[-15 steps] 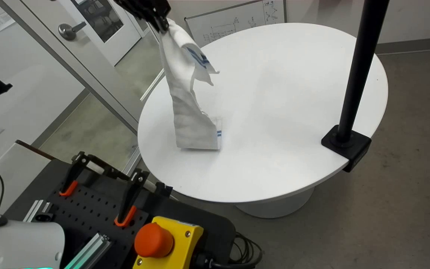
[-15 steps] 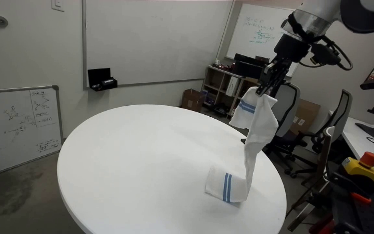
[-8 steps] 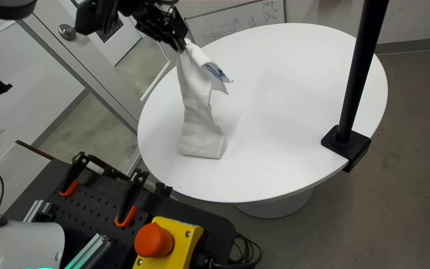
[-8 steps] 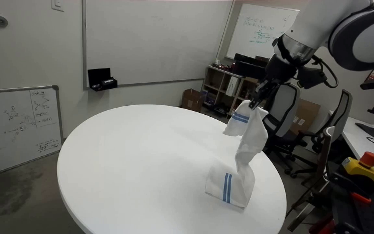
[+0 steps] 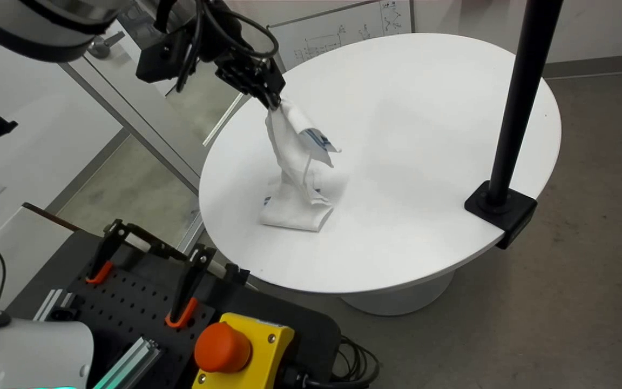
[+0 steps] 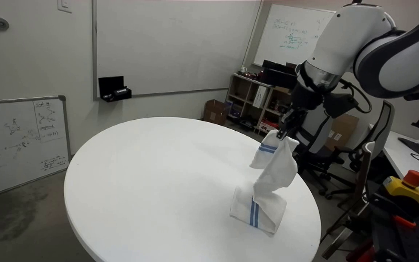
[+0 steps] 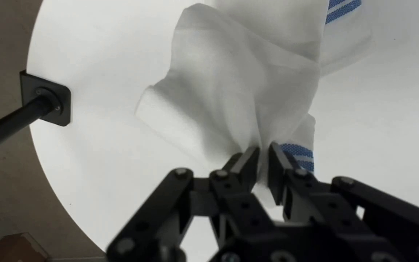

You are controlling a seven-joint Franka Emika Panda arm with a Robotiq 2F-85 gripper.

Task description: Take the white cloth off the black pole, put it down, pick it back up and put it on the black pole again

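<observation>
The white cloth (image 5: 292, 156) with blue stripes hangs from my gripper (image 5: 274, 102) in both exterior views. My gripper (image 6: 281, 134) is shut on the cloth's upper part, with a short striped flap on one side. The cloth's lower end (image 6: 244, 207) rests folded on the round white table. In the wrist view the cloth (image 7: 227, 69) is pinched between the fingertips (image 7: 264, 156) and spreads out beyond them. The black pole (image 5: 521, 102) stands upright at the table's edge, well apart from the cloth. It also shows in the wrist view (image 7: 11, 123).
The round white table (image 5: 413, 119) is under the cloth. A dark workbench with clamps (image 5: 181, 286) and a yellow box with a red button (image 5: 251, 351) is beside it. Chairs (image 6: 311, 127) and a shelf (image 6: 247, 94) stand behind the table. A whiteboard (image 6: 20, 142) leans on the wall.
My gripper has moved down toward the table with the cloth held in it. More of the cloth's lower part has folded onto the tabletop. The pole has not moved.
</observation>
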